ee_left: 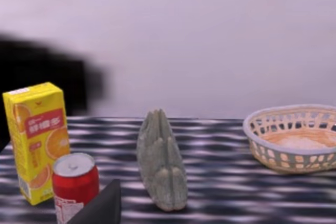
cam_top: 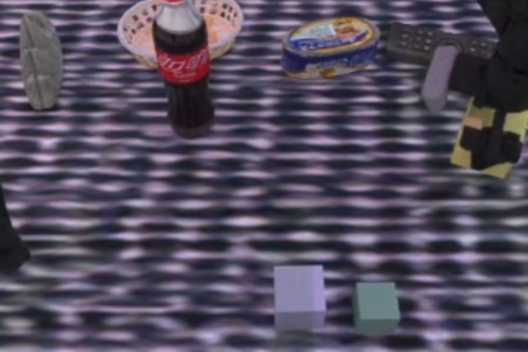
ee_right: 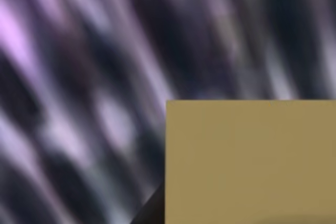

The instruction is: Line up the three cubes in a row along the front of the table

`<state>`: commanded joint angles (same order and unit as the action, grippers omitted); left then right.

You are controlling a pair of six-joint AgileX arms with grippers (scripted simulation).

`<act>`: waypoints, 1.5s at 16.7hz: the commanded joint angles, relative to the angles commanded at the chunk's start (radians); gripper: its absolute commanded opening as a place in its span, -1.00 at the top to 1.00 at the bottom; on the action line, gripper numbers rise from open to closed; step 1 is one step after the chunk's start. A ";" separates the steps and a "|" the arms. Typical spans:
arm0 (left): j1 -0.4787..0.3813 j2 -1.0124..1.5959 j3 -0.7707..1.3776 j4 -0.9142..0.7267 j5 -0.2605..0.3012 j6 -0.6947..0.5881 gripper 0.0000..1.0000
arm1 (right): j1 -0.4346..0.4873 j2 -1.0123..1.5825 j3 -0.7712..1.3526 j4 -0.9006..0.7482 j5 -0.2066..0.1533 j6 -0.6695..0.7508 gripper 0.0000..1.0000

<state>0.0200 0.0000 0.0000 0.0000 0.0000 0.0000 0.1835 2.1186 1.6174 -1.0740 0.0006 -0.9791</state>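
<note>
Two cubes are sitting side by side, slightly apart, along the front edge of the striped table (cam_top: 124, 228): a lavender cube (cam_top: 299, 296) and, just to its right, a smaller teal cube (cam_top: 376, 305). At the far left edge, midway back, only a dark sliver of the left arm (cam_top: 10, 241) is showing; its claw is out of the top view, and a dark finger tip (ee_left: 100, 208) is poking into the left wrist view, so how far it is open cannot be told.

Farther back on the right side, the right claw (cam_top: 492, 139) is gripping the pale yellow cube (cam_top: 488, 142), its black fingers closed against the cube's faces. The right wrist view is showing that yellow face close up over the stripes.

Toward the back, a cola bottle (cam_top: 181, 59) is standing upright in front of a woven basket (cam_top: 216, 16). A grey ridged stone (cam_top: 40, 60) is standing at back left. A blue oval tub (cam_top: 330, 46) and a dark remote (cam_top: 429, 42) are lying at back right. The left wrist view is also showing an orange juice carton (ee_left: 37, 140) and a red can (ee_left: 75, 184).
</note>
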 joint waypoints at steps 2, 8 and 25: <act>0.000 0.000 0.000 0.000 0.000 0.000 -1.00 | 0.096 0.035 0.062 -0.030 0.000 0.048 1.00; 0.000 0.000 0.000 0.000 0.000 0.000 -1.00 | 0.525 0.164 0.295 -0.148 -0.001 0.270 1.00; 0.000 0.000 0.000 0.000 0.000 0.000 -1.00 | 0.876 0.259 0.398 -0.124 0.002 0.481 1.00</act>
<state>0.0200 0.0000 0.0000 0.0000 0.0000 0.0000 1.0592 2.3775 2.0158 -1.1983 0.0028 -0.4984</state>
